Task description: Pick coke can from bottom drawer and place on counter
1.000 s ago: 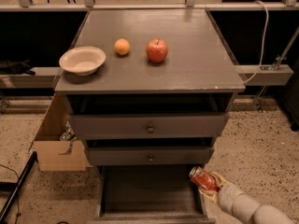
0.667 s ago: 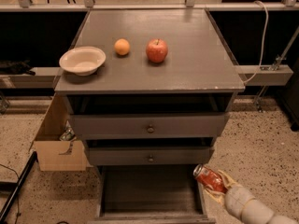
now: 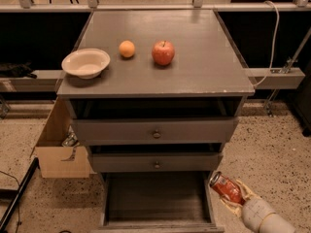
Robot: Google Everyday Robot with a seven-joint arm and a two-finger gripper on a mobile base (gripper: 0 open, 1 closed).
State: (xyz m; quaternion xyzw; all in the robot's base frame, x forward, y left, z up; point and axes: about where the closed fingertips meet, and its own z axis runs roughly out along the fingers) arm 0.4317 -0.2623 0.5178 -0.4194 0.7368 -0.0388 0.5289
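Far left, on the floor: cardboard box (image 3: 60,157), flap up, just beside the cabinet. On the counter (image 3: 209,72), L to R: cream bowl (image 3: 85,62) near the left edge, orange (image 3: 127,48), red apple (image 3: 163,53), all apart from each other. Below are two upper drawers (image 3: 194,129) w/ round knobs. Under them the bottom drawer (image 3: 155,203) is pulled out, dark floor showing, nothing visible in it.

Lower right: gripper (image 3: 234,198) closed round the coke can (image 3: 224,186). Can is tilted, silver top pointing up-left. It's just outside the drawer's right wall, over the speckled floor, well below counter level.

Handling, prob.: thin metal, smooth, so slippery and easy to dent if squeezed hard. Full or empty, can't tell, so weight unknown. Best hold is across the mid-body, approx where the fingers sit. Pick looks done; lift and place remain. Needs turning upright before set-down, or it'll roll.
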